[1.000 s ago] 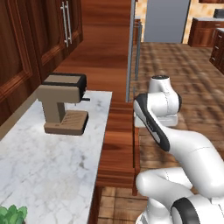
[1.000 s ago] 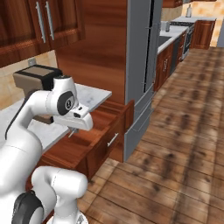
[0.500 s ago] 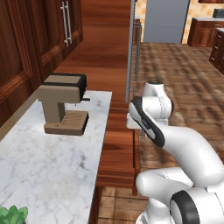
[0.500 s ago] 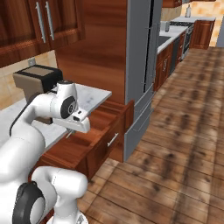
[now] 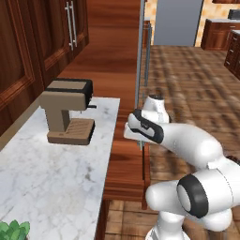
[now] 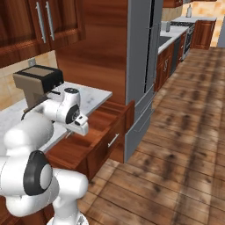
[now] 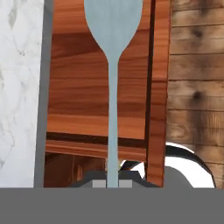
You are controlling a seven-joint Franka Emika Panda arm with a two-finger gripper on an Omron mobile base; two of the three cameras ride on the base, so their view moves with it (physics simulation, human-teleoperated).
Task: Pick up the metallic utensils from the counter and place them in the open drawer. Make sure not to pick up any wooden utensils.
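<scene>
While scanning the left base view from the left: small green plant leaves [image 5: 11,230] at the bottom corner of the marble top [image 5: 42,164], then brown coffee machine [image 5: 65,110] standing on that top below tall panelled cabinet doors [image 5: 51,33]. Further right, open drawer [image 5: 125,161] pulled out from under the marble edge, reddish-brown, flat bottom bare. Above the drawer, white arm bent over, gripper [image 5: 142,146] pointing down, closed on a slim silver-grey metallic utensil [image 7: 113,52]. Seen from the hand, left to right: marble edge, drawer floor, drawer's front panel, plank floor; utensil's handle pinched between the finger tips, broad end hanging over the drawer bottom, not touching it as far as can be told. Grey fridge [image 6: 143,66] just right of the drawer in the right base view.
</scene>
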